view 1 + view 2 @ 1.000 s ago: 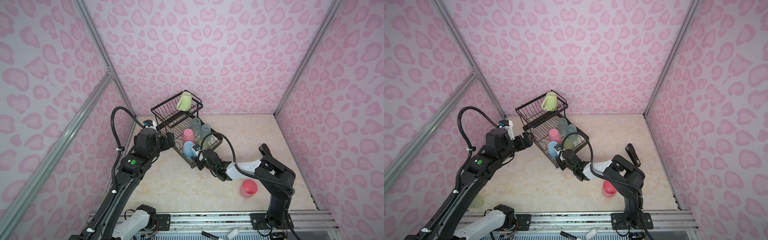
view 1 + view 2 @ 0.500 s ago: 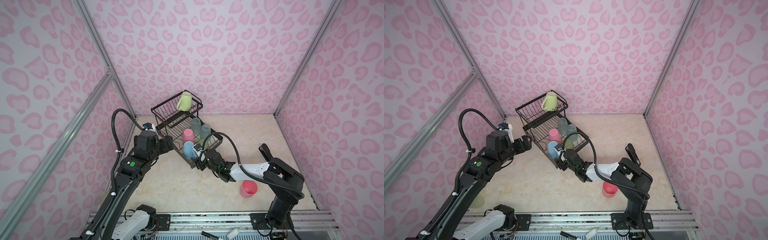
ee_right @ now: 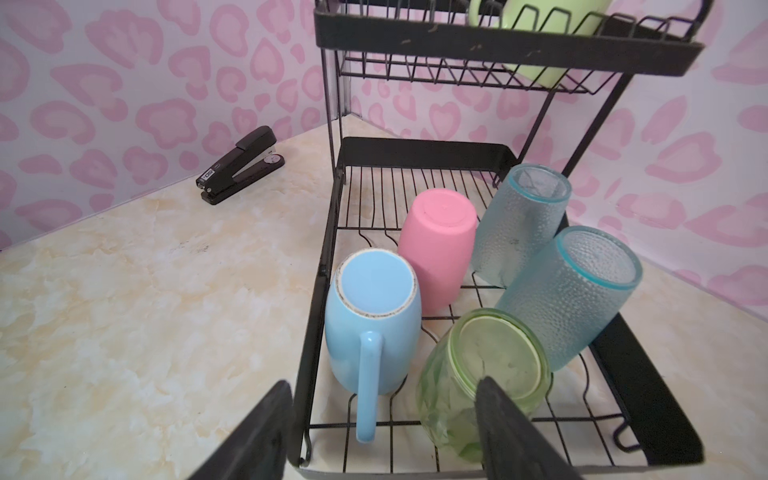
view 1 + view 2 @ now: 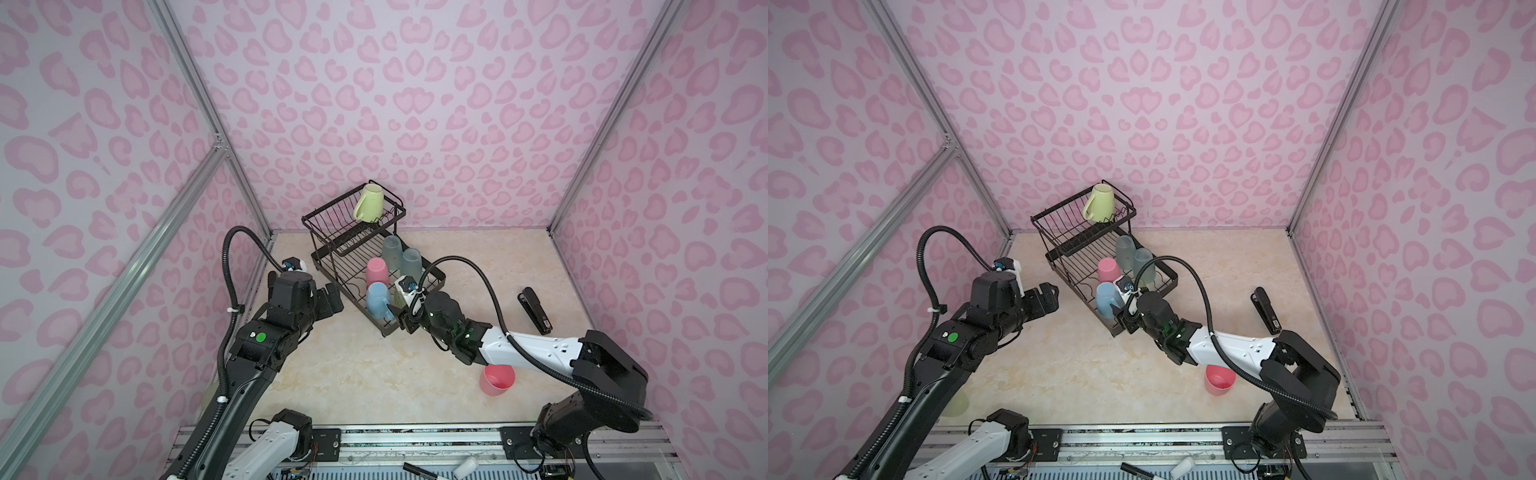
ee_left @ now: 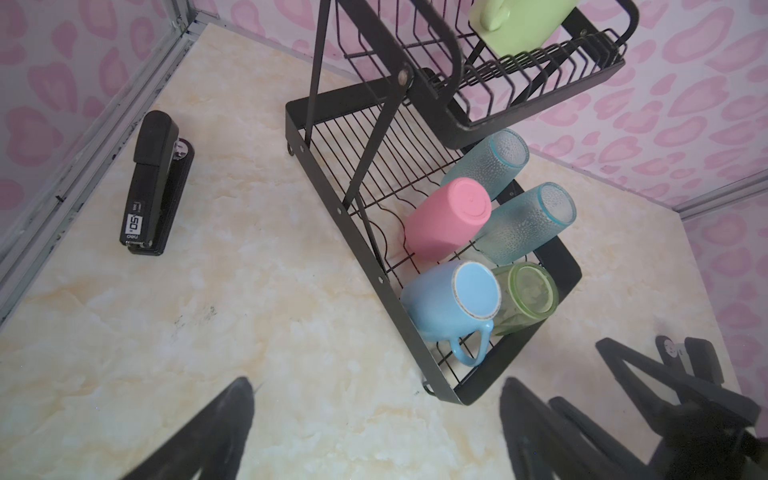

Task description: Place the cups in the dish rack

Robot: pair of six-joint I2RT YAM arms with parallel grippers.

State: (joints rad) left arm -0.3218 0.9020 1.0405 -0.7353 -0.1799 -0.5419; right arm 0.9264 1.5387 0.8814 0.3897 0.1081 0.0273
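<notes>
The right jaws are spreading wider and backing off the light-blue mug (image 3: 490, 365), now sitting inverted in the dish rack's (image 3: 648, 399) lower tray. Left jaws are hanging spread, empty. Next is probably fetching the pink cup (image 4: 497, 380) waiting on the surface (image 4: 365, 374).

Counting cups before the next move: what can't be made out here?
Green tumbler: both top views, mostly behind the right arm.
Pink cup on the table: both top views, right arm covers part.
Pale green cup: a top view, left arm hides most.
Lime mug: both wrist views, cut by the edge.
</notes>
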